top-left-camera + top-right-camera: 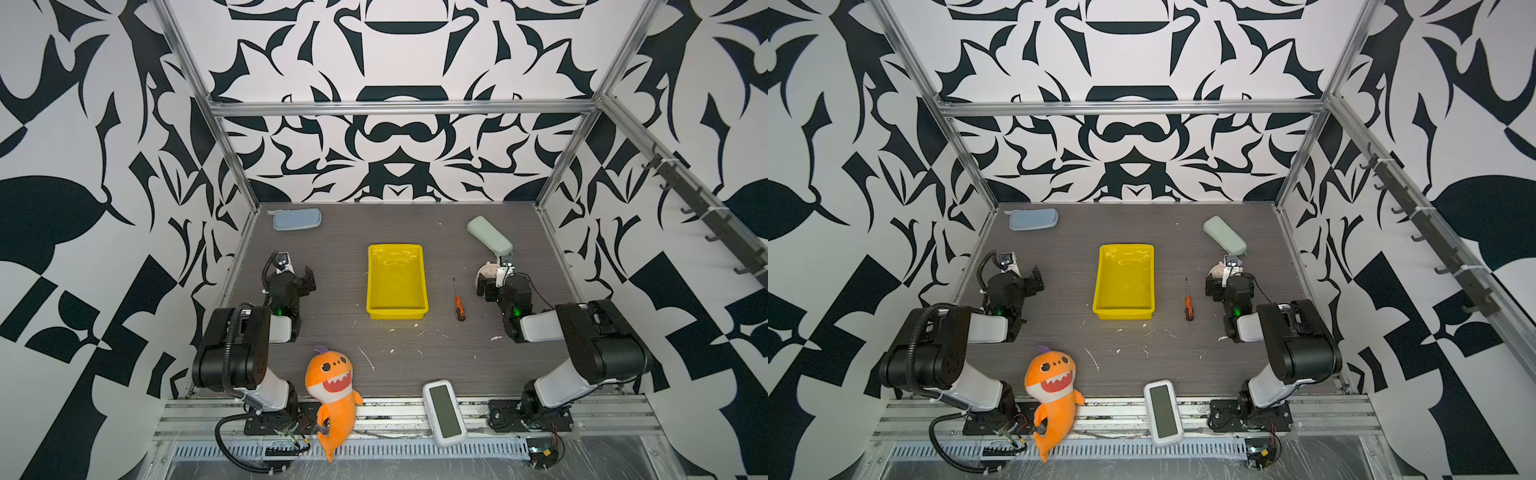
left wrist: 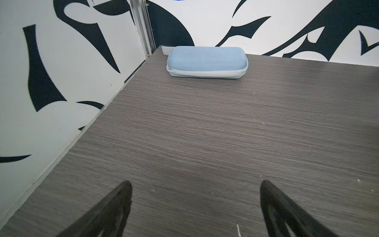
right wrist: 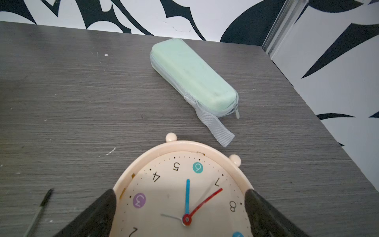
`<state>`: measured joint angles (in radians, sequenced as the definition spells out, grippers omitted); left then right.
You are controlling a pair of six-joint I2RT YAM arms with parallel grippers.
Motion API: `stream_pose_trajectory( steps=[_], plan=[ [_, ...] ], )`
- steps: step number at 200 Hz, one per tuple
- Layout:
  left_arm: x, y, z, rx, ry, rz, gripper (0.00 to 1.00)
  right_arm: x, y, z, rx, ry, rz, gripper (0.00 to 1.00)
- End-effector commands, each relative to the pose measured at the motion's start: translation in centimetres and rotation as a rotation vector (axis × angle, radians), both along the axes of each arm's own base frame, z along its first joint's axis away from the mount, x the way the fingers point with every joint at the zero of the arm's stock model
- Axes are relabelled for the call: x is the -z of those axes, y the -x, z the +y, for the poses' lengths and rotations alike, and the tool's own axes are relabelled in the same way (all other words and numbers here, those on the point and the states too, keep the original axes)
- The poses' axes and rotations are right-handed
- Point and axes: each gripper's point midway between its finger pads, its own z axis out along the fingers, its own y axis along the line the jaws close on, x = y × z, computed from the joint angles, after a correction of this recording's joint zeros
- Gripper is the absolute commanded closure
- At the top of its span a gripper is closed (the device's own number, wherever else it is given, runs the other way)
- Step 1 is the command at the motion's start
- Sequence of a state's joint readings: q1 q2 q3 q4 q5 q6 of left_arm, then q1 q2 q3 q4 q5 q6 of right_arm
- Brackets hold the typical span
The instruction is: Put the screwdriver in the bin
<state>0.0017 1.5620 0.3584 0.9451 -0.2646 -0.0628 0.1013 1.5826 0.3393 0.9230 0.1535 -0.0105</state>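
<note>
The screwdriver (image 1: 458, 306) lies on the table just beside the bin (image 1: 397, 312) — left gripper (image 2: 195, 182) spread wide, empty, right gripper with the alarm clock between its fingers.

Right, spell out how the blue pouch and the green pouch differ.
Colour: the blue pouch is blue-grey, the green pouch pale mint. Pose: the blue pouch lies along the back wall, the green pouch diagonally. Place: the blue pouch sits back left, the green pouch back right. Both are zipped, rounded and lying flat.
</note>
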Motion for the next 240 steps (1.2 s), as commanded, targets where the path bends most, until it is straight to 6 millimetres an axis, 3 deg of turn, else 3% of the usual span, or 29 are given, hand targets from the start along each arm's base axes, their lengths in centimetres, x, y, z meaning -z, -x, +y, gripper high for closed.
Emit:
stream_pose_trajectory(
  steps=[1,240],
  plan=[
    [-0.26,0.02,-0.04,0.001,0.01,-0.01,0.0,-1.41,-0.41,0.03,-0.005,0.0,-0.04,0.0],
    [-0.24,0.01,-0.06,0.002,0.011,-0.01,0.0,-1.42,-0.41,0.39,-0.028,0.002,-0.039,0.0]
  ],
)
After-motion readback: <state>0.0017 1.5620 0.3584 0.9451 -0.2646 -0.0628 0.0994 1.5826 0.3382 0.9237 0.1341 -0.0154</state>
